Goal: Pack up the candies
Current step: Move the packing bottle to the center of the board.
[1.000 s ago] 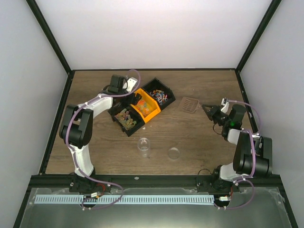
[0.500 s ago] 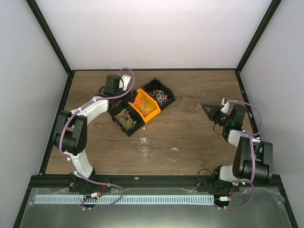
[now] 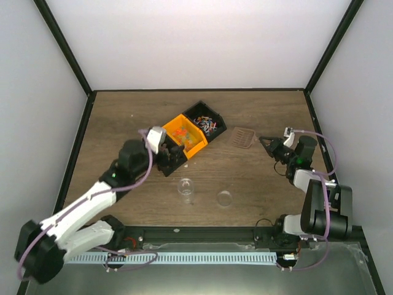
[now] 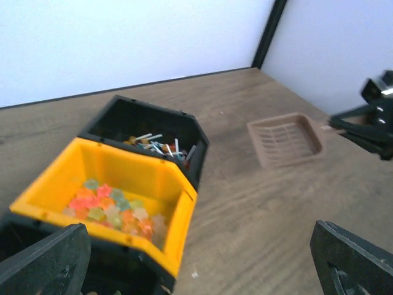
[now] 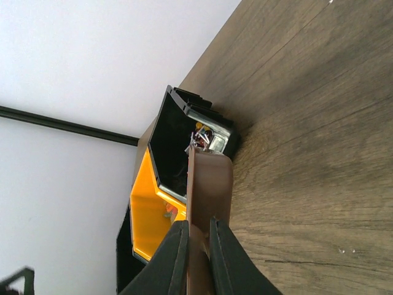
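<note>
The candies [image 4: 110,208] are small mixed-colour sweets lying in the orange bin [image 4: 175,203], seen from above as candies [image 3: 180,130]. More wrapped sweets [image 4: 158,145] fill the black bin [image 4: 190,126] behind it. My left gripper [image 4: 196,273] hangs open high over the near end of the bins, with nothing between its fingers [image 4: 353,258]; from above the left gripper [image 3: 171,155] covers most of the nearest black bin. My right gripper [image 5: 196,243] is shut on the handle of a brown slotted scoop [image 5: 212,184], and this scoop [image 3: 242,137] is held just right of the bins.
A small clear cup [image 3: 185,187] stands upright on the wooden table in front of the bins. A clear round lid [image 3: 225,198] lies flat to its right. Black frame posts and white walls border the table [image 3: 123,110].
The left arm has swung back from the far side of the bins to their near side, and its jaws have opened wider. The right gripper and scoop have shifted slightly.
</note>
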Motion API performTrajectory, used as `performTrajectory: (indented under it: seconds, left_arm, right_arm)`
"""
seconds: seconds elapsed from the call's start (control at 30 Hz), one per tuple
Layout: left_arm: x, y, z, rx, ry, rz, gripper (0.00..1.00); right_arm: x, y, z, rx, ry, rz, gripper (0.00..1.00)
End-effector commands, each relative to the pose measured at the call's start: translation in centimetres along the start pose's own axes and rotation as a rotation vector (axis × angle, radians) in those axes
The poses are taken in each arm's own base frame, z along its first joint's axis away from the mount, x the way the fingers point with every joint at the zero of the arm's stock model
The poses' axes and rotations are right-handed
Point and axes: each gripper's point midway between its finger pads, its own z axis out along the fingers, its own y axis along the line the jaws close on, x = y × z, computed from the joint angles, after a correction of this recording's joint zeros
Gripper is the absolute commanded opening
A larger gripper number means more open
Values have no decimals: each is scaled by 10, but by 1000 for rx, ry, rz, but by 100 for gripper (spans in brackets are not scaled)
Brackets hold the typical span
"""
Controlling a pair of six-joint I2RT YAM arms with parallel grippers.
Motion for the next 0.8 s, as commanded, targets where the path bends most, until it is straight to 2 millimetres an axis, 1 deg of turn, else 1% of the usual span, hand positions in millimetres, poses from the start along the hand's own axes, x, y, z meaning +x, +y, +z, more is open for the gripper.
performTrajectory:
  seconds: [0.0,0.07,0.13,0.2,0.3,0.33,0.37,0.47,0.5,0.53,0.57,0.6,0.67,0.7,0.73,0.77]
  left_arm:
    - [14,-18,-35,41,-165,-26,100]
    - [38,-19,-42,30,-145,-24,100]
    - [50,-25,-54,49,-170,-26,100]
    - [55,-32,-66,90,-218,-35,100]
    - [61,-46,-77,161,-240,-34,100]
    - [65,-50,-79,179,-234,-32,99]
    - [69,-52,-80,188,-220,-32,96]
    - [80,-60,-78,216,-184,-34,80]
    - [80,-65,-79,237,-189,-42,71]
    - [80,-70,-80,265,-199,-49,59]
    - [84,-74,-80,288,-200,-58,44]
    - [87,-78,-81,306,-197,-64,34]
    - [92,-84,-80,327,-175,-72,22]
    - [108,-83,-77,326,-138,-75,20]
    - [116,-83,-77,332,-118,-85,16]
    - [121,-84,-78,342,-114,-101,14]
  right_arm:
    - [9,5,2,-25,23,-38,1]
    - [11,2,4,-23,31,-40,1]
    - [13,0,6,-29,48,-37,1]
    - [17,-1,8,-35,63,-31,1]
    - [22,-6,10,-24,71,-32,1]
    - [25,-8,11,-20,76,-30,1]
    - [27,-9,12,-17,81,-28,1]
    - [31,-13,14,-16,93,-18,1]
    - [31,-13,15,-17,94,-18,1]
    - [32,-13,14,-16,97,-16,1]
    - [33,-13,14,-14,98,-17,1]
    - [32,-13,14,-12,97,-21,1]
    - [33,-14,13,-4,95,-23,1]
    - [32,-13,12,-1,93,-26,1]
    - [33,-14,12,2,93,-28,1]
    - [33,-14,12,5,93,-28,1]
